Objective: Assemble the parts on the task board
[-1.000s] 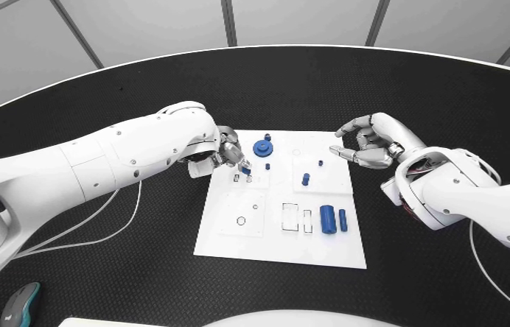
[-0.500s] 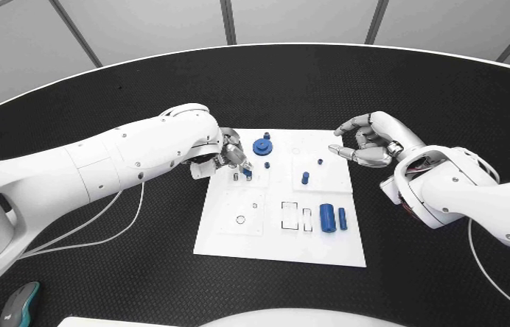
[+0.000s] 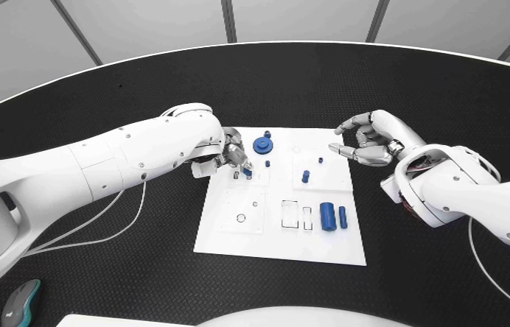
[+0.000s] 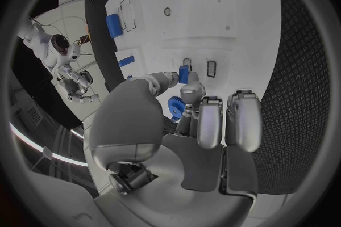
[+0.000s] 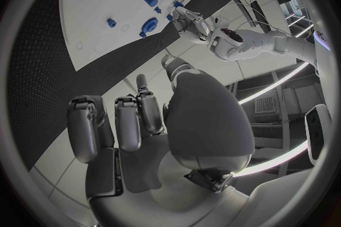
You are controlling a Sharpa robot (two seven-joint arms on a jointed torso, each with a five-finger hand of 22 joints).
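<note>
The white task board [image 3: 278, 244] lies mid-table. My left hand [image 3: 225, 155] hovers over its far left part and pinches a small blue part [image 3: 245, 170] between thumb and a finger. In the left wrist view that part [image 4: 183, 74] points down at two small rectangular slots [image 4: 210, 68] on the board [image 4: 213, 11]. A blue round gear [image 3: 262, 147] stands just beyond the left hand. Small blue pegs [image 3: 305, 177] stand mid-board. Two blue cylinders [image 3: 334, 216] lie at the near right. My right hand [image 3: 365, 146] hangs by the board's far right edge, fingers half curled and apart, holding nothing.
A round hole [image 3: 241, 218] and rectangular cut-outs [image 3: 289, 216] mark the board's near half. A white cable [image 3: 117, 224] runs over the black table under my left arm. A teal object [image 3: 19, 303] lies at the table's near left edge.
My left arm has shifted a little while its hand stays over the same spot with the blue part. The right hand has not moved.
</note>
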